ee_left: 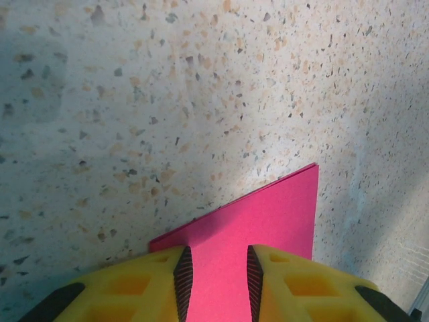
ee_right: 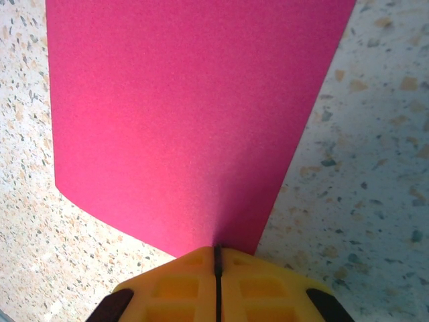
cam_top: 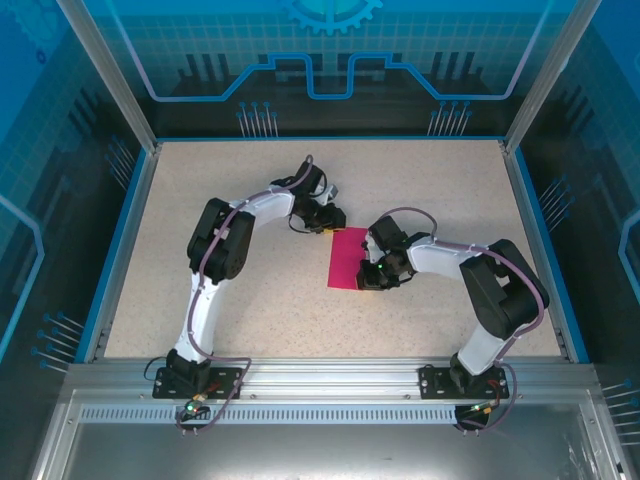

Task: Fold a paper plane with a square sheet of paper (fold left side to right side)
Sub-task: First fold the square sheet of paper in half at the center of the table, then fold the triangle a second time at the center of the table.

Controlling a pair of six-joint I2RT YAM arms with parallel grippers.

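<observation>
- The square sheet of paper point(cam_top: 347, 258) lies flat on the bench point(cam_top: 270, 310), near the middle and between the two arms.
- From above, it looks taller than it is wide. From the left wrist, its far edge looks like two thin layers. So I think the left side is already folded over onto the right side.
- The left pincer point(cam_top: 325, 218) sits low at the far left corner of the paper.
- From the left wrist, the left pincer point(ee_left: 218, 278) has its yellow fingers point(ee_left: 182, 275) apart. The pink paper point(ee_left: 268, 228) shows in the gap between them. It does not look clamped on anything.
- The right pincer point(cam_top: 374, 272) is at the near right side of the paper.
- From the right wrist, the right pincer point(ee_right: 217, 258) has its fingers tight together. Its tip is right at the edge of the paper point(ee_right: 188, 114). I cannot tell if it pinches the edge or just pushes it down.
- The step now looks like holding the folded halves in place so the edges line up.
- I think the next move needs a firm rub along the folded left edge to make a sharp crease. The right pincer should keep the paper from sliding while that is done.
- The paper is thin, so a hard push sideways could wrinkle it or open the fold.
</observation>
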